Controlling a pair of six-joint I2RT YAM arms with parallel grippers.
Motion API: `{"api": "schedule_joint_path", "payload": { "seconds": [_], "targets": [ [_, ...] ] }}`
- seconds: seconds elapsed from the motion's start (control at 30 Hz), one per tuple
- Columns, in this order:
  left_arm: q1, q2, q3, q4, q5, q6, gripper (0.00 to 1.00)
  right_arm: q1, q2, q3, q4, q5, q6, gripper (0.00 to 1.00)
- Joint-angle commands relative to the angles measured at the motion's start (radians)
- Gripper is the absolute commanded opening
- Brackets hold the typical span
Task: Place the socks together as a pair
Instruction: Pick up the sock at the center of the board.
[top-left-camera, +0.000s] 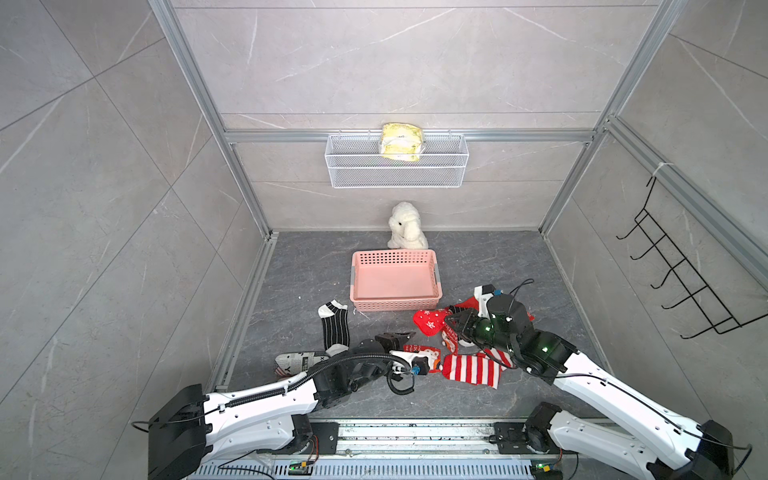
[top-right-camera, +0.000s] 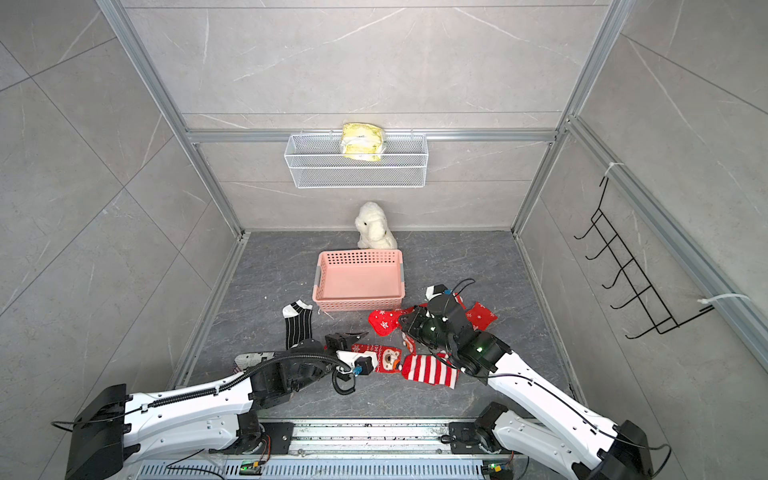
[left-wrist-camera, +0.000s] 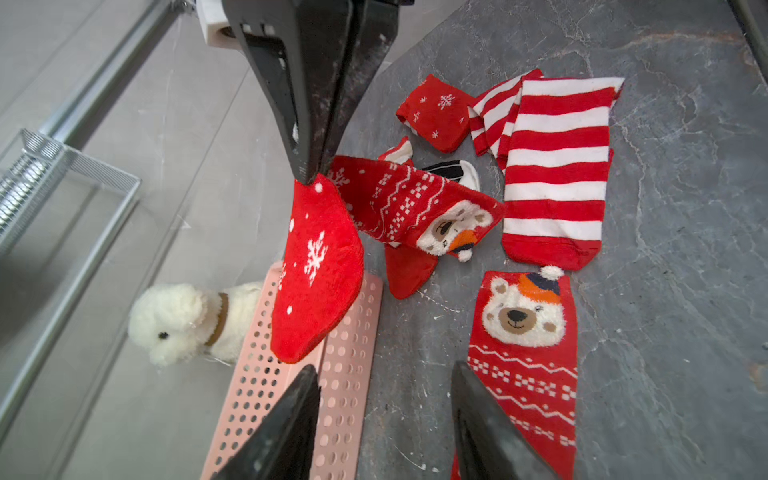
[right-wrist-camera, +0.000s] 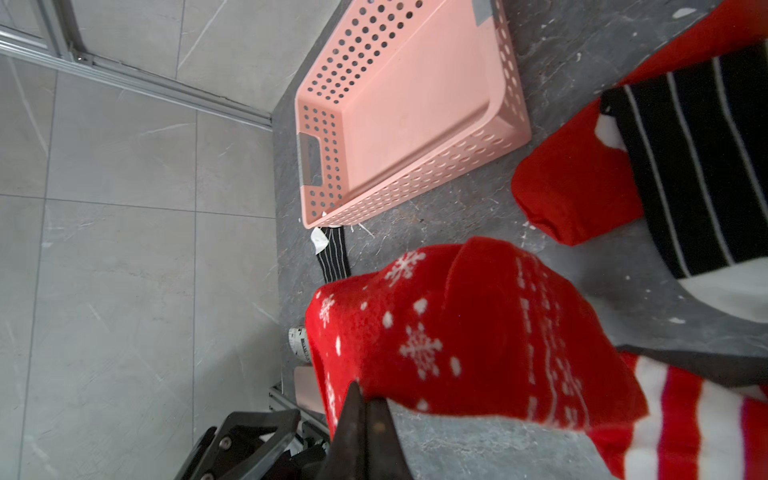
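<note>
My right fingers (right-wrist-camera: 353, 428) pinch just the edge of the hanging bear sock (left-wrist-camera: 320, 282) near the pink basket (top-left-camera: 395, 305), and my left fingers (left-wrist-camera: 482, 428) stand apart and empty above the matching bear sock (left-wrist-camera: 523, 353) flat on the tabletop (left-wrist-camera: 665, 291), so that thin pinch could slip, dropping it crumpled.
</note>
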Motion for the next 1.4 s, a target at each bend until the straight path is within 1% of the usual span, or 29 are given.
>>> {"api": "schedule_joint_path", "payload": {
  "seconds": [0.0,0.1,0.17,0.27,0.37,0.47,0.63,0.7,0.73,0.83,0.87,0.9,0.97,1.13,1.17,1.2,1.23,1.27,1.3,1.33,1.37],
  "targets": [
    [-0.006,-0.009,-0.004,0.140,-0.004,0.202,0.54,-0.002,-0.022,0.021,-0.035,-0.051,-0.008,0.00],
    [-0.009,0.014,-0.013,0.228,-0.017,0.262,0.54,0.000,-0.040,0.013,-0.030,-0.069,0.003,0.00],
    [-0.009,0.028,-0.015,0.294,-0.006,0.257,0.54,0.001,-0.051,0.012,-0.031,-0.077,0.008,0.00],
    [-0.008,0.066,0.011,0.259,0.008,0.271,0.54,0.004,-0.065,0.015,-0.030,-0.087,0.009,0.00],
    [-0.008,0.096,0.009,0.315,0.002,0.285,0.54,0.007,-0.075,0.017,-0.035,-0.091,0.009,0.00],
    [-0.008,0.103,0.015,0.375,-0.017,0.266,0.52,0.012,-0.082,0.016,-0.037,-0.098,0.011,0.00],
    [-0.011,0.098,0.049,0.376,0.001,0.246,0.44,0.017,-0.085,0.011,-0.043,-0.097,0.010,0.00],
    [-0.012,0.091,0.064,0.367,0.009,0.204,0.43,0.018,-0.083,0.010,-0.043,-0.100,0.004,0.00],
    [-0.012,0.084,0.074,0.341,0.023,0.186,0.40,0.018,-0.082,0.010,-0.044,-0.098,0.003,0.00],
    [-0.011,0.049,0.114,0.195,0.098,0.139,0.20,0.018,-0.079,0.012,-0.049,-0.092,-0.006,0.00],
    [-0.013,0.036,0.129,0.145,0.118,0.120,0.11,0.018,-0.078,0.015,-0.056,-0.085,-0.011,0.00],
    [-0.013,0.024,0.144,0.086,0.139,0.096,0.04,0.018,-0.076,0.021,-0.063,-0.077,-0.021,0.00],
    [-0.011,0.004,0.168,0.009,0.164,0.033,0.00,0.018,-0.071,0.032,-0.068,-0.062,-0.045,0.00],
    [-0.012,-0.034,0.200,-0.084,0.168,-0.131,0.00,0.018,-0.043,0.073,-0.083,-0.024,-0.090,0.00],
    [-0.012,-0.039,0.216,-0.114,0.163,-0.182,0.00,0.018,-0.032,0.081,-0.084,-0.023,-0.097,0.00],
    [-0.012,-0.040,0.238,-0.142,0.152,-0.248,0.00,0.018,-0.021,0.090,-0.086,-0.022,-0.096,0.08],
    [-0.012,-0.039,0.259,-0.168,0.138,-0.315,0.00,0.018,-0.013,0.094,-0.085,-0.020,-0.111,0.20],
    [-0.012,-0.034,0.293,-0.213,0.122,-0.392,0.00,0.018,-0.008,0.099,-0.083,-0.019,-0.134,0.36],
    [-0.012,-0.027,0.320,-0.250,0.107,-0.456,0.00,0.019,-0.005,0.101,-0.086,-0.011,-0.144,0.49],
    [-0.012,-0.013,0.355,-0.293,0.083,-0.531,0.00,0.018,-0.006,0.105,-0.092,0.003,-0.154,0.59],
    [-0.013,0.002,0.392,-0.344,0.052,-0.605,0.00,0.018,-0.010,0.107,-0.101,0.017,-0.165,0.64]
  ]
}}
